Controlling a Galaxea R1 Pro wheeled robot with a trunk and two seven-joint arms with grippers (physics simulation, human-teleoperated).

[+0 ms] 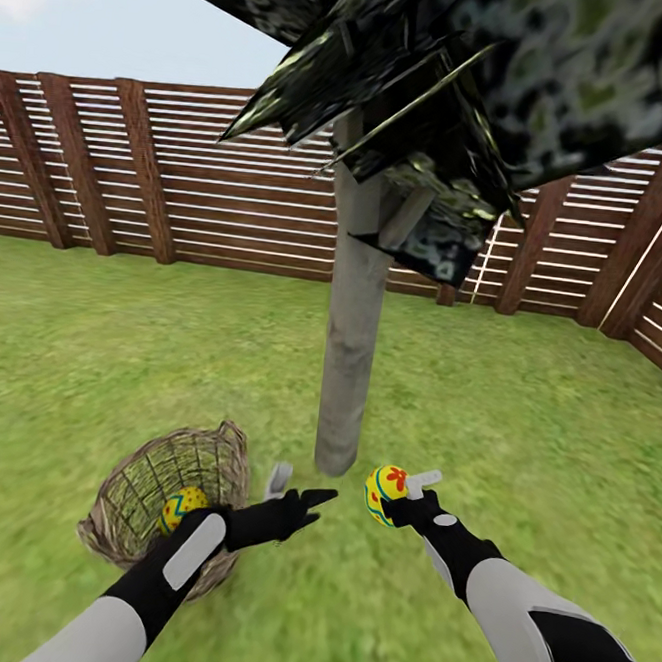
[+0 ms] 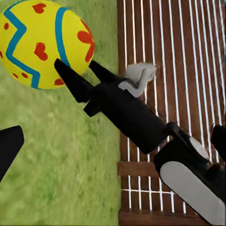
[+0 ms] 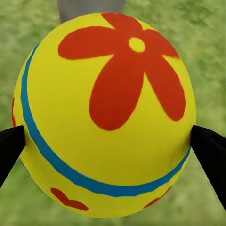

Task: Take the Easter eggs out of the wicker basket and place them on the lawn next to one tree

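**Beside the trunk: one egg in the right fingers, one in the basket**

Near the foot of the tree (image 1: 348, 373), on the lawn (image 1: 524, 418), the right gripper (image 1: 397, 497) holds an egg (image 1: 384, 493) just off the trunk's base, on the robot's right of it. The right wrist view shows that egg (image 3: 103, 117) close up, yellow with a red flower and a blue band, a dark fingertip (image 3: 209, 155) pressed against each flank: the fingers are clenched on it. It hangs above the grass, not resting on it.

On the other side of the trunk, the left gripper (image 1: 292, 488) hovers near the base, its two dark fingers spread apart with nothing between them. The left wrist view looks across at the right gripper (image 2: 82, 77) with its egg (image 2: 44, 42).

The basket (image 1: 171, 498) sits on the grass near the trunk, on the robot's left of it, tipped so that its mouth shows. A second egg (image 1: 183, 507) lies inside, partly covered by the left forearm. Whether a third egg is in there cannot be told.

Behind the tree runs the slatted brown fence (image 1: 184, 178).
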